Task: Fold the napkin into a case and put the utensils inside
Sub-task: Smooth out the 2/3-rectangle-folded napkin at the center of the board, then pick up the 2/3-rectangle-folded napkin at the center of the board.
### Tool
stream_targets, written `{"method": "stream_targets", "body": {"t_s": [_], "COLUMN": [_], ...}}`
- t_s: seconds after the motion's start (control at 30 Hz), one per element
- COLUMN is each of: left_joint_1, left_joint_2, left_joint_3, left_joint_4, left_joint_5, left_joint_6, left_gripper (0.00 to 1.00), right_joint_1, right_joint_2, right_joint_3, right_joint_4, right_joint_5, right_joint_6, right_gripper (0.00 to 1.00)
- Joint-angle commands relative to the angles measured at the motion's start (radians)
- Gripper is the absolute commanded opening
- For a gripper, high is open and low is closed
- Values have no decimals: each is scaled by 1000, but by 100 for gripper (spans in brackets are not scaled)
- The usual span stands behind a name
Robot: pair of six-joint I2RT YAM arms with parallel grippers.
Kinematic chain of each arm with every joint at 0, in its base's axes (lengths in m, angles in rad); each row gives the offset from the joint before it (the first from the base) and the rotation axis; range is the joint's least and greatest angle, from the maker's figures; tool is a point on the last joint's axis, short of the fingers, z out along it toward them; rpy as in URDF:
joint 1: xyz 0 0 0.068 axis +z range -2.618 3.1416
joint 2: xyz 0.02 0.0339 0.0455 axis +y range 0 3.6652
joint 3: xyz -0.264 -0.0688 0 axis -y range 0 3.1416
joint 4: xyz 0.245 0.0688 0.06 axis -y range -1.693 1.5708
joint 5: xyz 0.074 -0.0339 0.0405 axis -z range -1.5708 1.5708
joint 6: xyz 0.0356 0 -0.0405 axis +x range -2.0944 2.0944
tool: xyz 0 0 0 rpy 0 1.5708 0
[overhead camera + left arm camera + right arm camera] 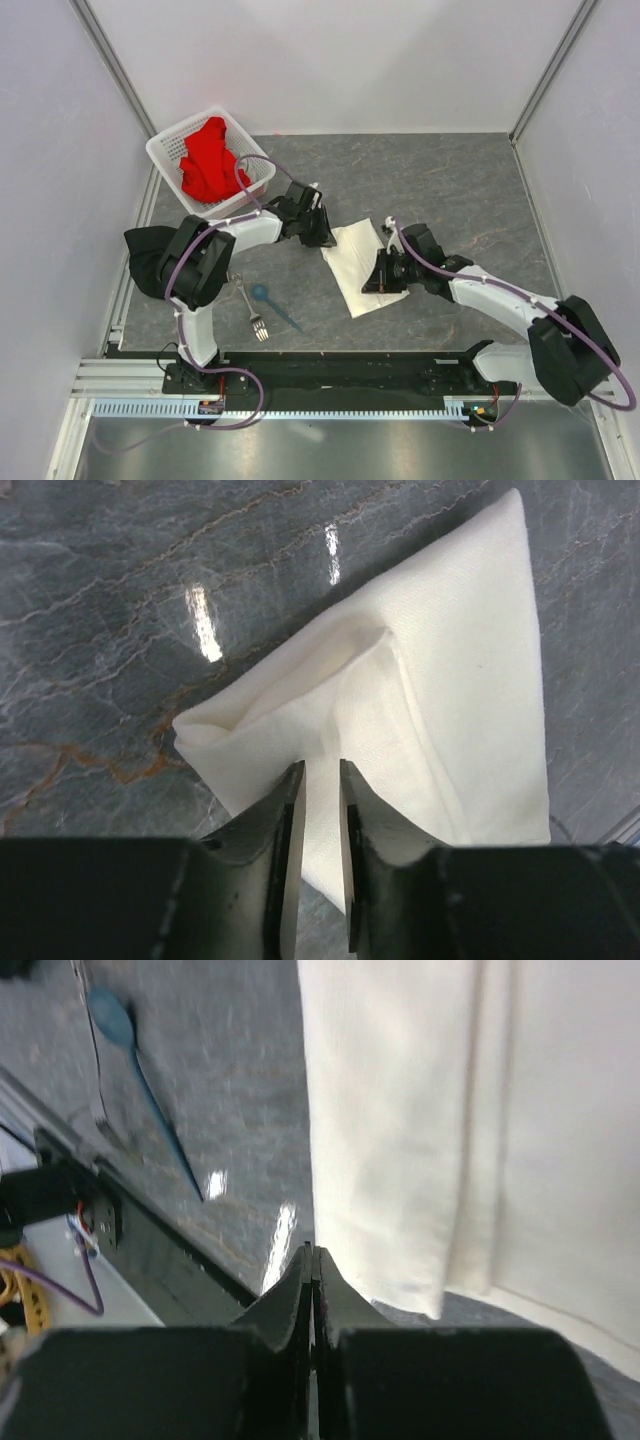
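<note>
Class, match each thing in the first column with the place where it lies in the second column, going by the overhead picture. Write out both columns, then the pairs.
Column one:
1. red cloth
2. napkin
3. blue spoon
4. black cloth

Column two:
A. beside the fork, near the front of the table
B. in the white basket
C. at the table's left edge
D. folded, in the middle of the table

Pairs: 1-B; 2-D; 3-A; 4-C
</note>
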Motion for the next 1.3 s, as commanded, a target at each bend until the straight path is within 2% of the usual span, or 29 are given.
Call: {"method": "stream_targets", "body": {"t_s": [0.0,0.13,0.17,0.2,0.27,0.3,0.4,0.7,0.87,1.0,1.1,1.13,1.2,1.27], "left_joint_1": [-15,-59,-90,-105,-162,-184,-246,-317,-319,-319,-319,-319,-329,-384], "left_joint_2": [-133,-187,-188,-187,-168,-155,-105,-122,-196,-280,-375,-406,-478,-509], "left_joint_3": [30,39,39,36,32,29,18,-129,-223,-266,-277,-280,-278,-270], "left_joint_4": [-84,-104,-104,-104,-103,-103,-103,-73,-118,-202,-254,-262,-264,-259], "left_joint_5": [-57,-53,-52,-54,-54,-60,-77,-121,-169,-240,-282,-281,-290,-330], "left_joint_6": [49,37,32,28,11,9,5,26,103,154,160,155,137,106], "left_gripper": [30,30,29,26,24,22,20,19,19,21,31,39,50,52], "right_joint_1": [-115,-222,-265,-287,-330,-341,-373,-379,-367,-277,-200,-189,-193,-219], "right_joint_2": [-73,-48,-24,-13,22,33,53,79,52,-5,-54,-70,-119,-177], "right_joint_3": [83,116,118,116,113,113,109,3,-84,-149,-192,-195,-183,-131], "right_joint_4": [-176,-253,-258,-255,-245,-241,-224,-112,-20,37,106,114,67,-12], "right_joint_5": [133,226,220,208,177,179,182,108,-5,-63,-123,-137,-151,-107], "right_joint_6": [-84,-125,-130,-130,-138,-147,-176,-165,-101,-9,88,108,106,70], "right_gripper": [6,23,26,37,44,51,61,62,54,52,51,51,51,52]}}
